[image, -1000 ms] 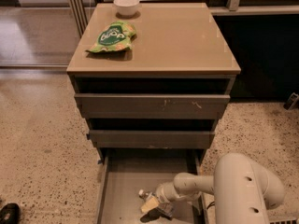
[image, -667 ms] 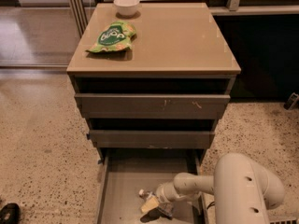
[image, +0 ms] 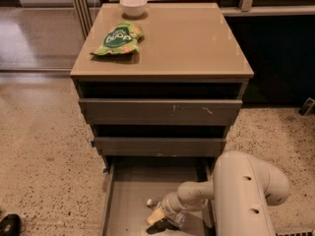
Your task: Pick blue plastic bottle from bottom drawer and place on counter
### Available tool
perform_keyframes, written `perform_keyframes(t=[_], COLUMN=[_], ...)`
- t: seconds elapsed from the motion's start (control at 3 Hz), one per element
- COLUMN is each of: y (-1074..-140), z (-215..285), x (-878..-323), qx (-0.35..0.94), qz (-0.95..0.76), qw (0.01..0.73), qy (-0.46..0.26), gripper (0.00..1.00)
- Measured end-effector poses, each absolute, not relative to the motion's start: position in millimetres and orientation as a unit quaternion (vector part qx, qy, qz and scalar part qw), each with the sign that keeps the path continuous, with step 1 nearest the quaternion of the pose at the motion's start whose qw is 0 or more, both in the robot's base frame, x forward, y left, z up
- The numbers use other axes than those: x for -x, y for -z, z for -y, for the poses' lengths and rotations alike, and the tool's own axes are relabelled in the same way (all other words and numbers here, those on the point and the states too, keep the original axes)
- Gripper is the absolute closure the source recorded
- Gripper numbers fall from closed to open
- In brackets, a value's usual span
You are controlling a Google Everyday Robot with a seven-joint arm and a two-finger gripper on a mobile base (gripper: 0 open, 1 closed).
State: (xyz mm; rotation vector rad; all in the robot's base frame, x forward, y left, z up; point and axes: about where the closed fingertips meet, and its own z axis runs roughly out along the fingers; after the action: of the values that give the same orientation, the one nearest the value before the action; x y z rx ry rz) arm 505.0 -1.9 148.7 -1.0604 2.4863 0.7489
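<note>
the jaws are down low inside the bottom drawer (image: 127, 200), at its near end and right of the middle, on the end of the white arm (image: 246, 193) that reaches in from the right. they're open around the blue plastic bottle (image: 154, 214): its pale body sits right between them, a dark tip pressed under it, and its white cap pokes out up and to the left of the jaws. the bottle is tilted, low over the grey drawer floor. directly above the jaws, the middle drawer (image: 160, 145) and the top drawer (image: 160, 111) stand only a little out. higher up and well apart from the jaws is the tan worktop (image: 192, 38), with a green snack bag (image: 118, 38) toward its left and a white bowl (image: 133, 5) at its far edge.
</note>
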Motion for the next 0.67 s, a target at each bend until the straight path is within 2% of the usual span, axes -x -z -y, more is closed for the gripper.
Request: perform_keyframes(t=[0.67], y=[-130.2], z=[6.6], x=[-496.3], qx=[0.367], qz=[-0.882], qw=[0.144], qy=[-0.259], gripper=[0.00])
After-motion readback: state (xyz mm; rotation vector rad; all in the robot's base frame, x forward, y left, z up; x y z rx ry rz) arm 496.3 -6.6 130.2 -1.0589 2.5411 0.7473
